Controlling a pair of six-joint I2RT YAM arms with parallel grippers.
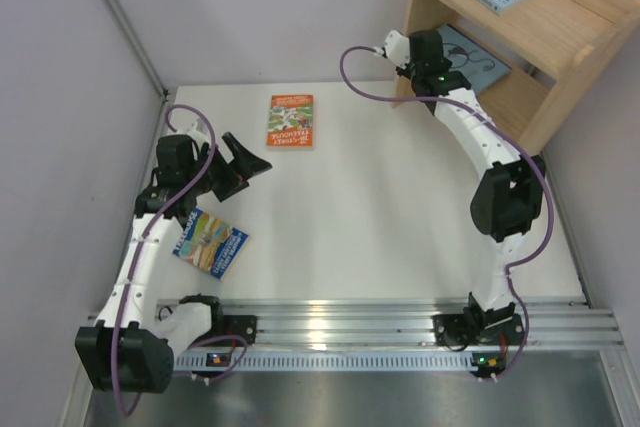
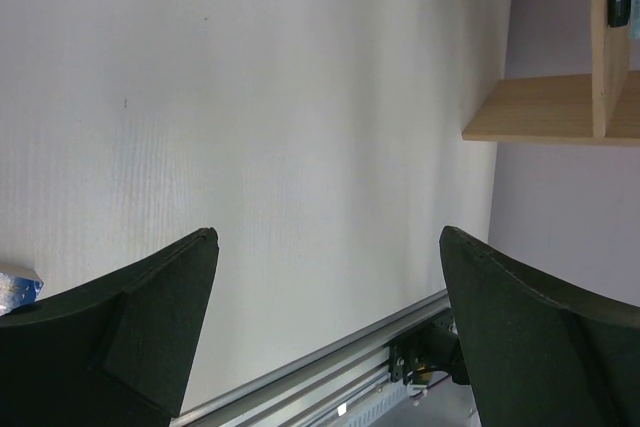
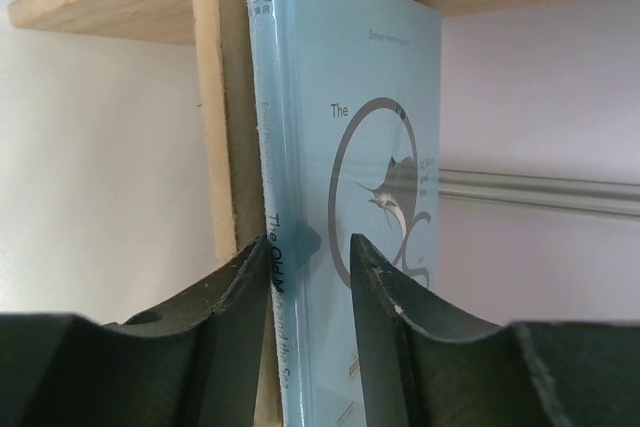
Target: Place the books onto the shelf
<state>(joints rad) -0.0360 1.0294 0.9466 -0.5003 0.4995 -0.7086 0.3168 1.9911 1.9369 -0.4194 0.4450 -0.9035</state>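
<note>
Light-blue book [image 3: 340, 147]: lodged on lower tier of shelf [image 1: 560, 22], straddled by right tool [image 3: 310, 247]; whether pinched cannot be told. Left tool [image 2: 328, 237] spread.

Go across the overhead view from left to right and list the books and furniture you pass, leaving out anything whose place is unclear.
First the blue illustrated book lying on the table → orange book → wooden shelf.
</note>
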